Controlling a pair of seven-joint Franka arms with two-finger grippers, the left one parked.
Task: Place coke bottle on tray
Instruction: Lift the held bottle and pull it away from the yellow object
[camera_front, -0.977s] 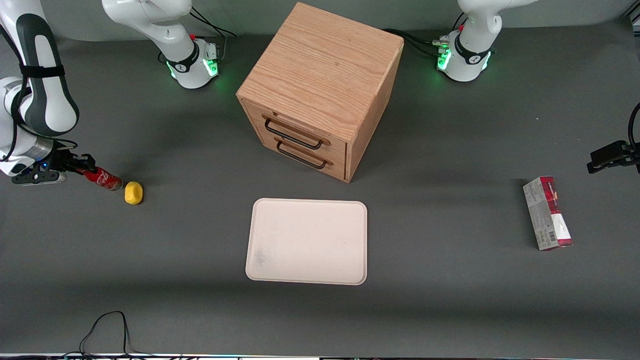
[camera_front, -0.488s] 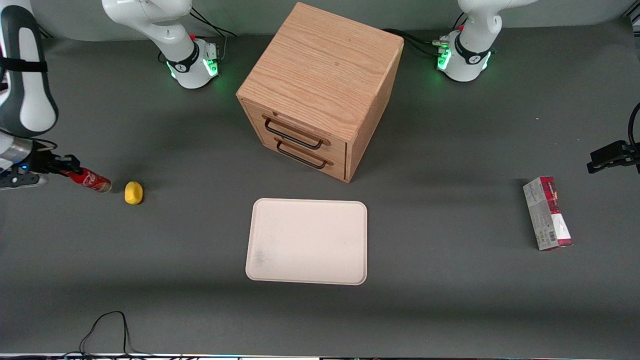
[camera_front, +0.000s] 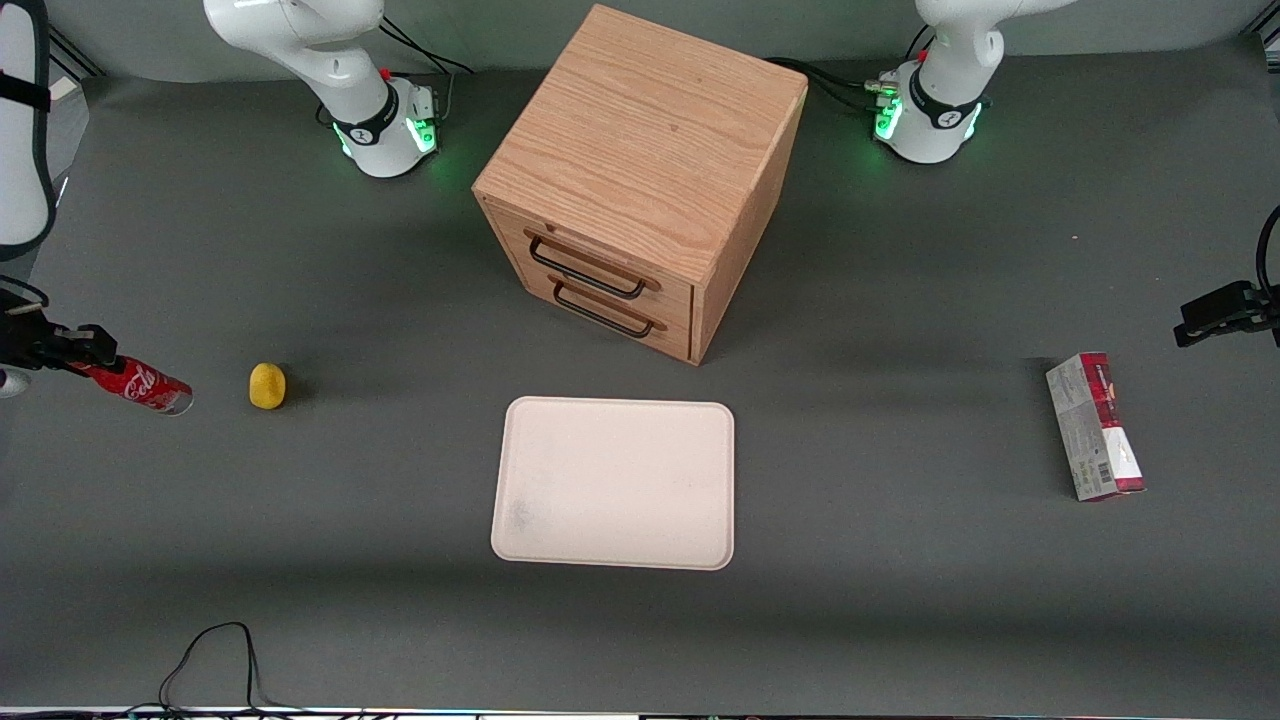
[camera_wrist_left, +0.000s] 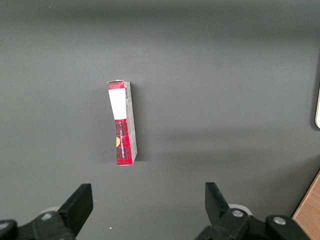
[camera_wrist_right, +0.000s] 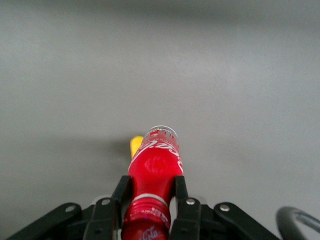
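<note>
- Front view: at the working arm's end of the table, the gripper (camera_front: 75, 352) carries the small slim red coke bottle with white script (camera_front: 140, 383) tilted, silvery base toward the little yellow lemon-like lump (camera_front: 266, 386). The flat cream rectangular tray (camera_front: 614, 483) lies well apart, in front of the wooden drawer box (camera_front: 640, 175).
- Right wrist view: black fingers (camera_wrist_right: 122, 192) clamp the coke bottle's neck just below its cap. It looks light, stiff and smooth, so it may swing or slip in this neck hold.

Wooden drawer box (camera_front: 640, 180) (two handles), yellow lump (camera_front: 266, 386), red-and-grey carton (camera_front: 1094, 427)
</note>
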